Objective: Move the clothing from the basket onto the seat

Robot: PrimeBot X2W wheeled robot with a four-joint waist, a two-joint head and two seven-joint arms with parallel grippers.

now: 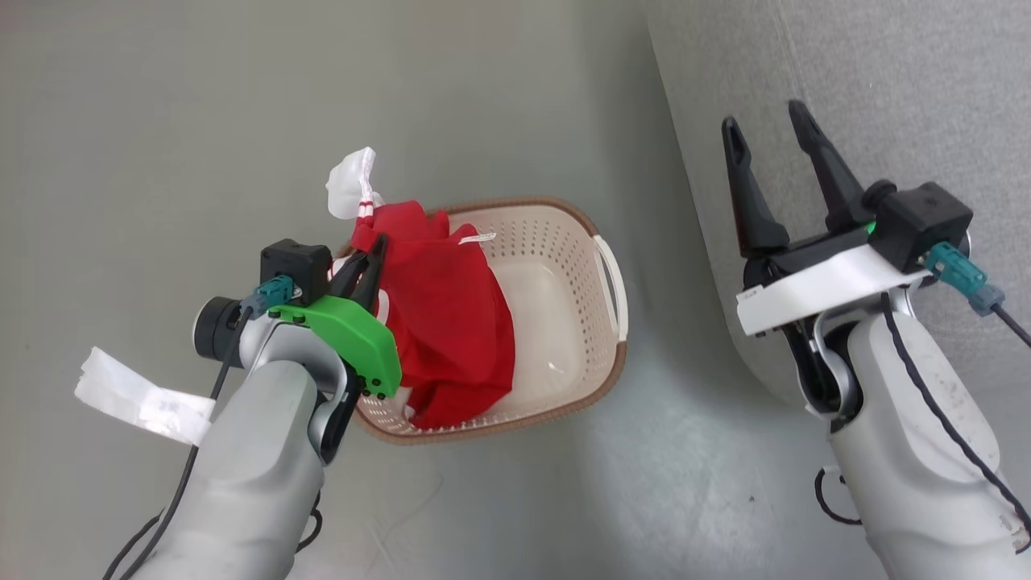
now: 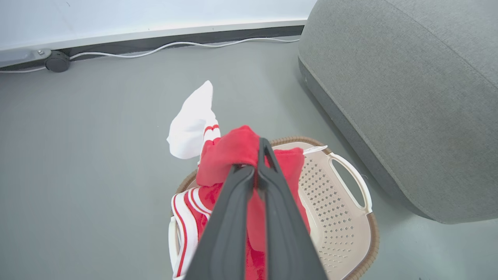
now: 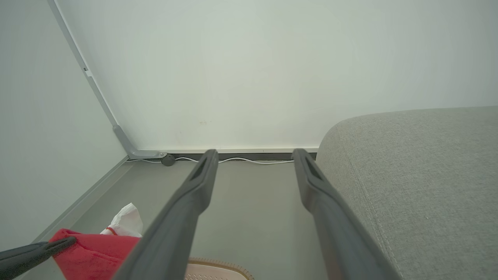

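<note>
red fabric is bunched in the left gripper (image 1: 375,244), whose two fingers are clenched on the clothing (image 1: 447,314) near its upper edge. a white striped end (image 1: 352,184) sticks up past the pinch. from there the clothing hangs down as a long drape, with its lower folds reaching into the basket (image 1: 515,202) at its left end. whether they rest on the bottom i cannot tell. so the jersey's long axis runs downward from the fingers, not sideways.

the seat (image 1: 886,80) lies to the robot's right, close beside the basket, and its top stands higher than the basket's rim. the right gripper (image 1: 764,118) hangs over the seat's edge, fingers spread wide with nothing between them, well apart from the clothing. the left arm has the cloth but is the farther arm from the seat.

judging from this, the coming move is a lift straight up above the basket, and it turns on height. the hanging tail must clear the basket's right rim and handle (image 1: 614,278), then the seat's rounded edge, or it may snag and drag the basket.
</note>
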